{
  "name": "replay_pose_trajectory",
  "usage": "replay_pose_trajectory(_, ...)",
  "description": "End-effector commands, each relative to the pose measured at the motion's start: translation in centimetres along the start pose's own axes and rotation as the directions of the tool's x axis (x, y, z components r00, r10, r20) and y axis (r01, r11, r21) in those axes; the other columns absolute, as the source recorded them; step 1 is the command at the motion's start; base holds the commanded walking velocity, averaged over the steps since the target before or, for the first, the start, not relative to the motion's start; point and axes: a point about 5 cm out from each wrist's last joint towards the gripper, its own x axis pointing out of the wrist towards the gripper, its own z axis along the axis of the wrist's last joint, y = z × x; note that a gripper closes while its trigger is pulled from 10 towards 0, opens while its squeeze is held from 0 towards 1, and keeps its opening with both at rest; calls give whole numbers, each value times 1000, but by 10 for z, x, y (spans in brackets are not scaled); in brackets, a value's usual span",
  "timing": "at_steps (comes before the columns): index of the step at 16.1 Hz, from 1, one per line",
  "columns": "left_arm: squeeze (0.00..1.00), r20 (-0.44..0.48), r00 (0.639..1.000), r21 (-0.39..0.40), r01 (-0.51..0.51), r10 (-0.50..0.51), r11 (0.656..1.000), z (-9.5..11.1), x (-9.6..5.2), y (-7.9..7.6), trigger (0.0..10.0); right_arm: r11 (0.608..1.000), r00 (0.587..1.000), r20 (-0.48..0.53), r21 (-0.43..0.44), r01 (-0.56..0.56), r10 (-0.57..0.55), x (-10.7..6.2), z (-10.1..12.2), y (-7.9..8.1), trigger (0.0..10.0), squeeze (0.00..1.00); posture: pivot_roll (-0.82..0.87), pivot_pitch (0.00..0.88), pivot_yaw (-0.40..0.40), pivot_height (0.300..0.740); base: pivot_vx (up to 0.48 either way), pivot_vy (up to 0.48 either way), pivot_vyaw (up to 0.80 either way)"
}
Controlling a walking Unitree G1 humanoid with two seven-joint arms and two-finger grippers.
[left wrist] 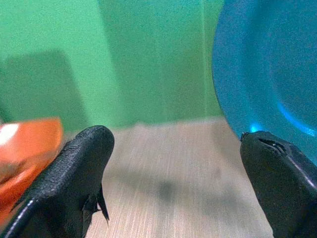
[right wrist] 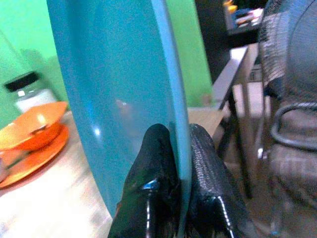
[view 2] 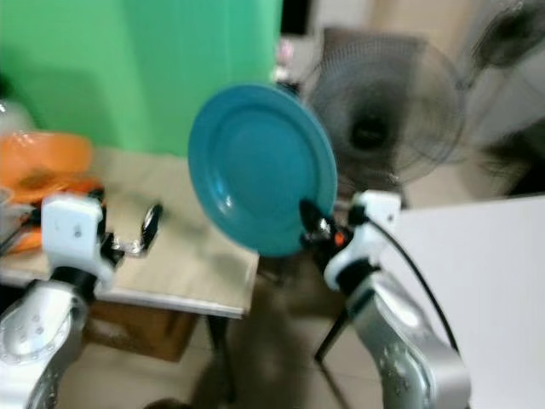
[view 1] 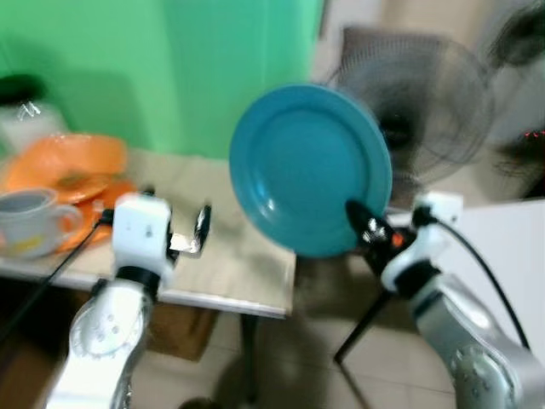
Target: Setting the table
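Right gripper: your fingers are pinched on the lower rim of the round teal plastic plate, held upright off the table's 3 o'clock edge.
Left gripper: spread wide, empty, over the pale wooden table.
Progress: plate not yet set down.
Table, 10 o'clock: orange dishes, grey mug.
Room: green wall at 12 o'clock, standing fan at 2 o'clock.

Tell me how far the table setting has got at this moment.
Already on the table: orange dishes and a mug at its left end. In hand: the right gripper is shut on the rim of the blue plate, held upright in the air near the table's right edge. The left gripper is open over the bare tabletop. Left to do: lay the plate flat on the table.
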Motion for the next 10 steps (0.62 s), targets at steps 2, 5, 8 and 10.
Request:
replay_pose_trajectory(2, 0, 17, 1000, -3, -5, 5, 1000, 6, 2, 0, 10000, 1000, 999, 33, -17, -7, 7, -1, 5, 2, 10000, 0, -45, 0, -22, 740, 0, 0, -800)
replay_pose_trajectory(5, 220, 30, 999, -116, -27, 31, 993, 6, 2, 9, 10000, 1000, 999, 48, -17, -5, 6, -1, 6, 1, 10000, 0, -48, 0, -18, 740, 0, 0, -800)
replay_pose_trajectory(8, 1000, 115, 993, -273, 30, 2, 961, 14, 1, 25, 10000, 999, 997, 61, -15, -38, 39, 0, 7, 2, 10000, 0, -43, 0, -11, 740, 0, 0, -800)
replay_pose_trajectory(10, 1000, 130, 989, -281, 102, -67, 954, 16, 1, 27, 10000, 998, 996, 69, -16, -59, 60, 1, 9, 0, 10000, 0, -42, 0, -6, 740, 0, 0, -800)
